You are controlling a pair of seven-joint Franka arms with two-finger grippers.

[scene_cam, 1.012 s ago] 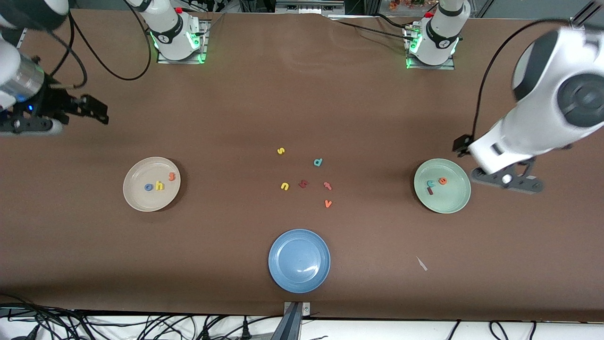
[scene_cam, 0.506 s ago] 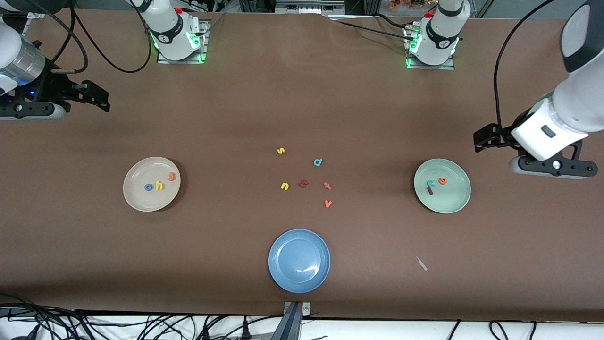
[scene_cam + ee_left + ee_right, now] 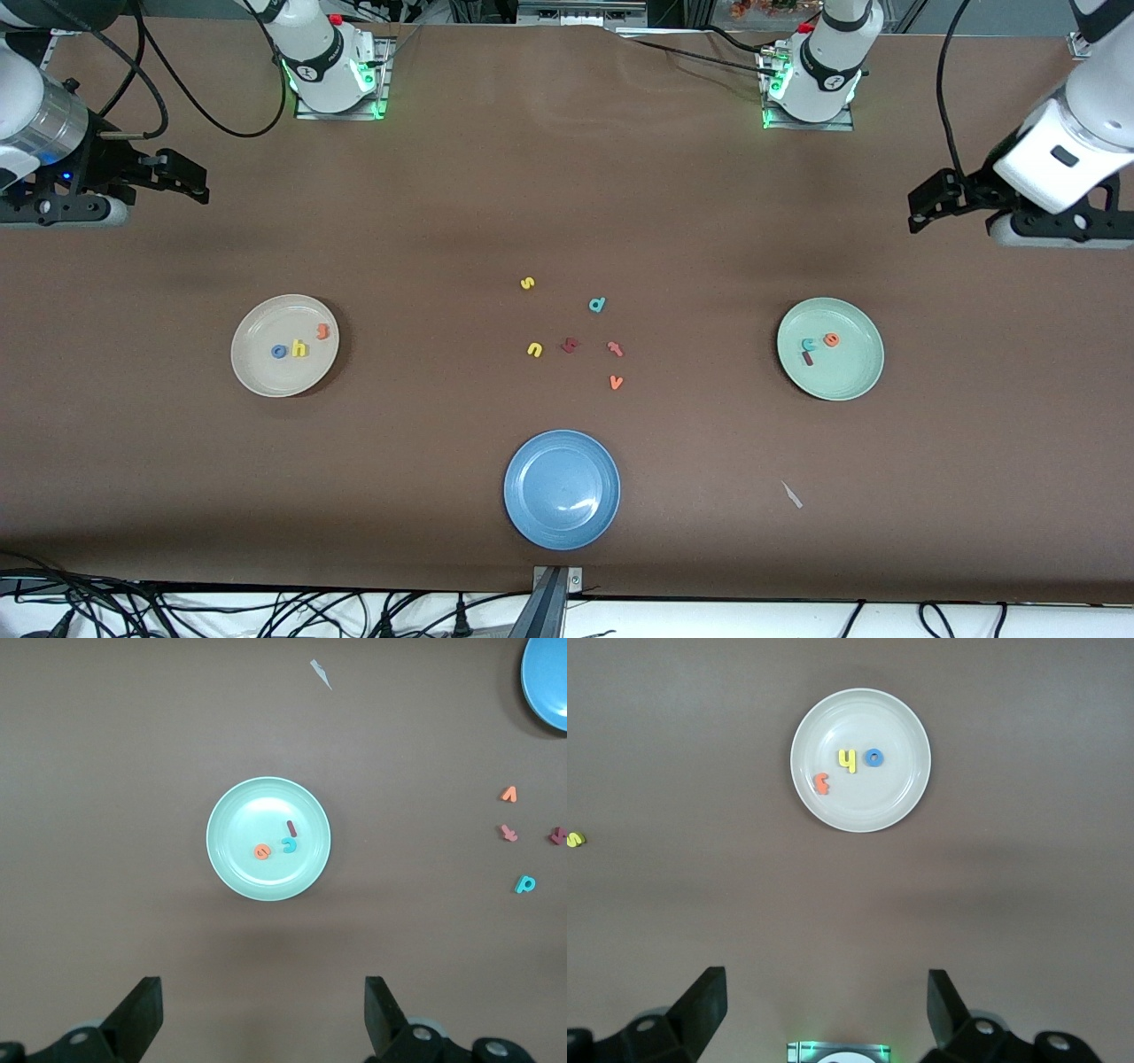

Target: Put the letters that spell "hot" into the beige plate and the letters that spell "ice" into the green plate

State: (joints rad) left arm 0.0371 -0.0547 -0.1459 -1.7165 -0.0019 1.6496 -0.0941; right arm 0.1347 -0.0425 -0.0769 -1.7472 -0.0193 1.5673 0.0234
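The beige plate (image 3: 266, 323) holds a blue "o" (image 3: 278, 351), a yellow "h" (image 3: 299, 348) and an orange "t" (image 3: 323, 331). In the green plate (image 3: 842, 372) lie a teal "c" (image 3: 809, 344), an orange "e" (image 3: 831, 338) and a dark red "i" (image 3: 807, 358). My left gripper (image 3: 926, 206) hangs open and empty over bare table at the left arm's end. My right gripper (image 3: 182, 182) is open and empty over bare table at the right arm's end. The wrist views look down on the green plate (image 3: 257, 806) and the beige plate (image 3: 886, 797) past wide-spread jaws.
Loose letters lie mid-table: yellow "s" (image 3: 527, 283), teal "d" (image 3: 597, 305), yellow "n" (image 3: 534, 349), a dark red letter (image 3: 570, 345), reddish "t" (image 3: 615, 348), orange "v" (image 3: 617, 382). An empty blue plate (image 3: 562, 488) sits nearest the front camera. A white scrap (image 3: 791, 494) lies beside it.
The left arm has pulled away from beside the green plate toward the bases and the table's end. The right gripper has drifted slightly toward the bases. No letter has moved.
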